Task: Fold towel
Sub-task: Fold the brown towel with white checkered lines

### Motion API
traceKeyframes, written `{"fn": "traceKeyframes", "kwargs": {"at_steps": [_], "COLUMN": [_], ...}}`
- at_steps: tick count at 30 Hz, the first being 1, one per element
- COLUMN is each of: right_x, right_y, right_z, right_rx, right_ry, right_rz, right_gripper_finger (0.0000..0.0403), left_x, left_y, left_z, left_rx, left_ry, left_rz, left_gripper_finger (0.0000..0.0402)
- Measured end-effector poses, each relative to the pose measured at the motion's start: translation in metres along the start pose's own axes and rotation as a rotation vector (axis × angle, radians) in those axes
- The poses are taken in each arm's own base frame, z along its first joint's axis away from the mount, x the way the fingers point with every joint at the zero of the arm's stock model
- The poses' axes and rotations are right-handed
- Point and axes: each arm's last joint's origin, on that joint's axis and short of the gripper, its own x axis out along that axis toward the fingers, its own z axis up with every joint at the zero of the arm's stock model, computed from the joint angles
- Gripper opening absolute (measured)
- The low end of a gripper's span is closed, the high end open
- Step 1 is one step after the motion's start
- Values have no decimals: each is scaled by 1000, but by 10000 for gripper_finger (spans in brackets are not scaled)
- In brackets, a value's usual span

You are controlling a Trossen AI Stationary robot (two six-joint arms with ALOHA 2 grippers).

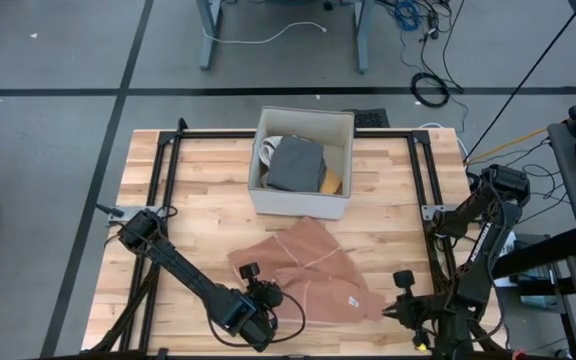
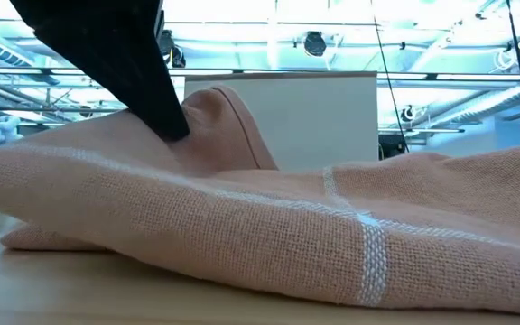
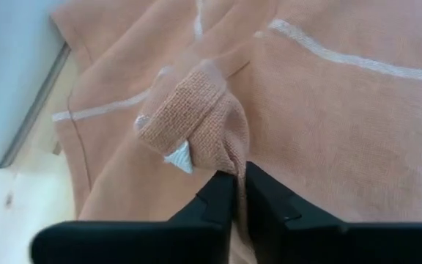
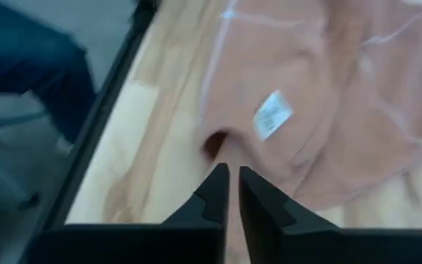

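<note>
A salmon towel with thin white stripes lies crumpled on the wooden table near its front edge. In the low view the towel rests on the tabletop in humps. My left gripper is at the towel's near left part, shut on a bunched-up bit of it. My right gripper is at the towel's near right corner, shut on the cloth close to a white label. My left gripper pinches a raised, bunched fold of the towel between its two fingers, slanting down from the near left. A small white tag shows on the bunch. The rest of the towel lies slack on the table. My right gripper pinches the towel's edge just below the label between its two fingers, slanting down from the table's near right. The cloth puckers at the fingertips. The rest lies slack on the wood.
A white box holding a grey cloth stands just beyond the towel at the table's middle. Black frame rails run along the left and right sides. A person's leg shows beside the table. Bare wood lies left of the towel.
</note>
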Motion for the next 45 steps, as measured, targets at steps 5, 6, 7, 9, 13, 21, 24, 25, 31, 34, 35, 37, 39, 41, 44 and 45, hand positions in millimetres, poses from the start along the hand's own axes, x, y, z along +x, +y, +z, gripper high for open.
{"fn": "traceKeyframes", "kwargs": {"at_steps": [5, 6, 7, 9, 13, 21, 24, 25, 31, 34, 35, 37, 39, 41, 44, 45], "right_x": [8, 10, 13, 21, 36, 48, 49, 49, 50, 51, 51, 52, 52, 52, 52, 52], "right_y": [-5, -6, -8, -11, -17, -19, -19, -19, -18, -19, -20, -20, -20, -20, -19, -19], "right_z": [5, 6, 7, 8, 11, 23, 24, 24, 29, 30, 30, 31, 31, 31, 30, 30], "right_rx": [25, 34, 45, 66, 94, 80, 80, 82, 79, 77, 79, 75, 72, 71, 72, 72], "right_ry": [-42, -40, -38, -31, -15, -57, -58, -60, -89, -85, -85, -84, -84, -83, -67, -55], "right_rz": [-71, -81, -94, -125, -173, -157, -158, -156, -132, -133, -136, -138, -138, -136, -115, -101], "right_gripper_finger": [59, 71, 83, 104, 135, 147, 144, 143, 142, 142, 142, 142, 141, 141, 141, 141], "left_x": [0, 0, 0, -1, -2, -4, -2, -2, -6, -6, -6, -7, -4, 5, 25, 33], "left_y": [-1, -1, -1, -1, 1, 29, 31, 31, 26, 11, 7, -4, -12, -15, -11, -9], "left_z": [1, 1, 1, 1, 0, -8, -9, -9, 3, 17, 21, 31, 37, 39, 37, 37], "left_rx": [-8, -8, -7, -8, -15, -40, -39, -37, 6, 69, 99, 163, 231, 291, 320, 321], "left_ry": [-1, -1, -1, -2, 7, 278, 314, 307, 134, 10, -29, -107, -159, -159, -96, -67], "left_rz": [-15, -15, -14, -15, -5, 96, 111, 115, 116, -12, -56, -169, -288, -362, -391, -409], "left_gripper_finger": [82, 90, 97, 108, 119, 119, 117, 117, 117, 117, 117, 117, 117, 117, 117, 117]}}
